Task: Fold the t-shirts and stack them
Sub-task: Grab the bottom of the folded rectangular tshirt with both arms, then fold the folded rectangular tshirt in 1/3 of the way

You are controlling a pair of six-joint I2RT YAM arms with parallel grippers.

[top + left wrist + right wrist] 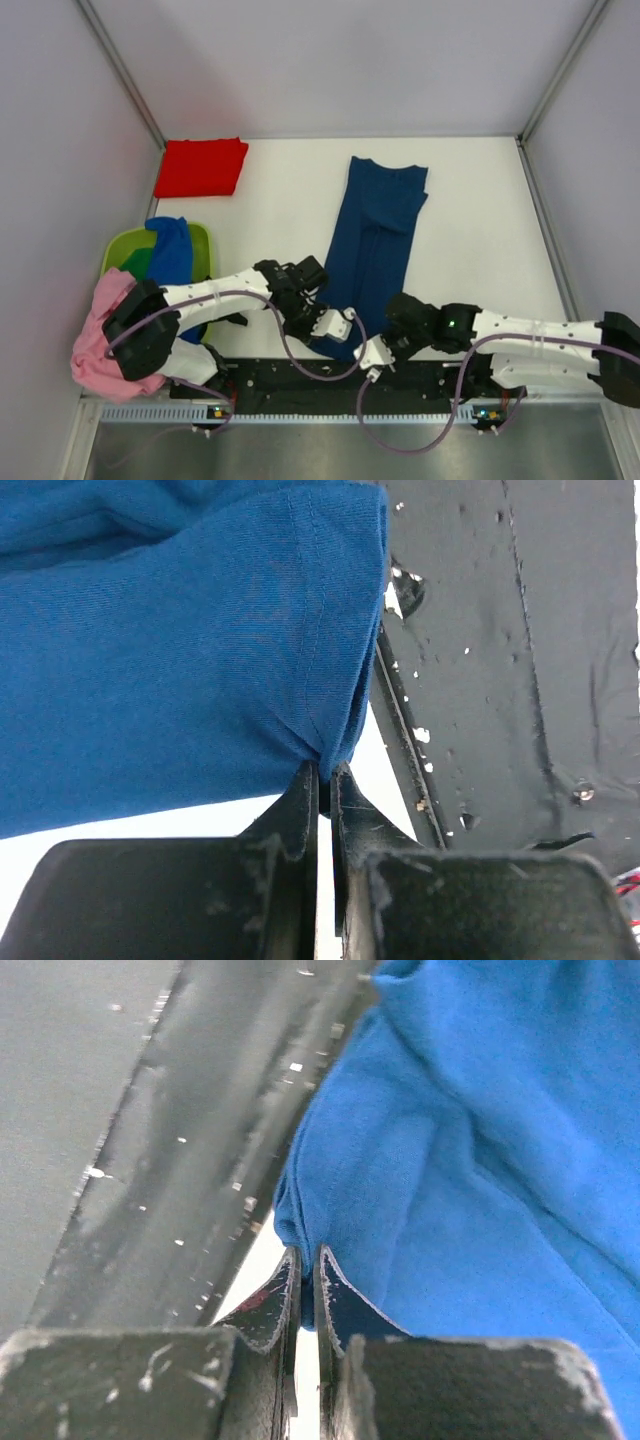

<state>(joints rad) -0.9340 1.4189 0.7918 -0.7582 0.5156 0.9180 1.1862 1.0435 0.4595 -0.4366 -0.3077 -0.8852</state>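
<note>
Both arms are working at the near edge of the table (480, 220). The left gripper (322, 770) and right gripper (303, 1252) are each pinching, fully closed, one hem corner of the navy blue t-shirt (378, 235), which is lying narrow-folded mid-table. Next they probably need to carry the hem evenly toward the collar.

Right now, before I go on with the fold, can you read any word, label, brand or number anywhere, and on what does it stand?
No text can be read in any view.
The navy t-shirt shows plain fabric, with no print or tag facing up, including at the hem corners pinched by the left gripper and the right gripper.
The red t-shirt and the lime basket show no marking.
</note>
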